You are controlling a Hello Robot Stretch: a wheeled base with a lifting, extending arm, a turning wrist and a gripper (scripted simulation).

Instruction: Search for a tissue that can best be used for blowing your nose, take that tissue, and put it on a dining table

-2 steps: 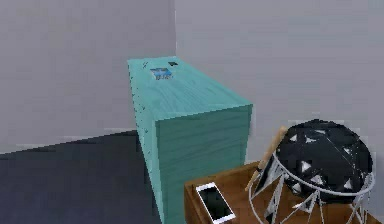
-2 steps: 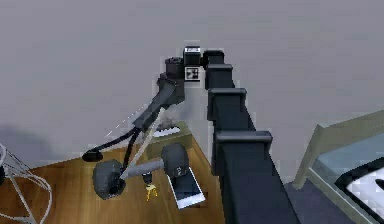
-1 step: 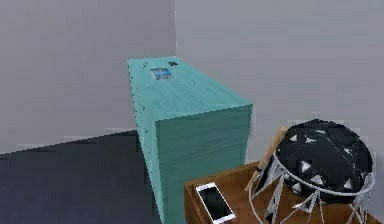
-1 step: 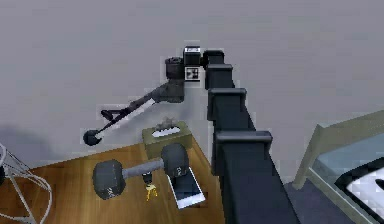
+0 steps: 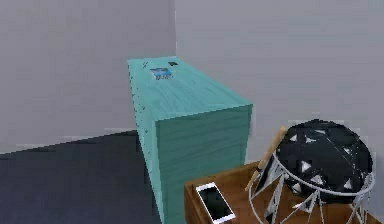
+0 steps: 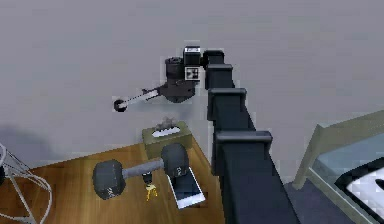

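The small olive box with white tissue on top (image 6: 165,133) stands on the brown wooden table (image 6: 65,195), just beyond the dark grey dumbbell (image 6: 142,170). The dark two-finger gripper (image 6: 125,100) hangs higher beyond that dumbbell, against bare wall, holding nothing. The tissue appears lower than its fingers, so a descent looks due.

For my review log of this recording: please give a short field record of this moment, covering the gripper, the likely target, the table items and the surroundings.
gripper: against bare wall, higher in the picture than the box; holds nothing
likely target: small box with white on top, on the wooden table, at its wall side
table items: dumbbell, white phone, small yellowish item
forward view: teal dresser, dark wire-framed ball
arm side view's right: bed
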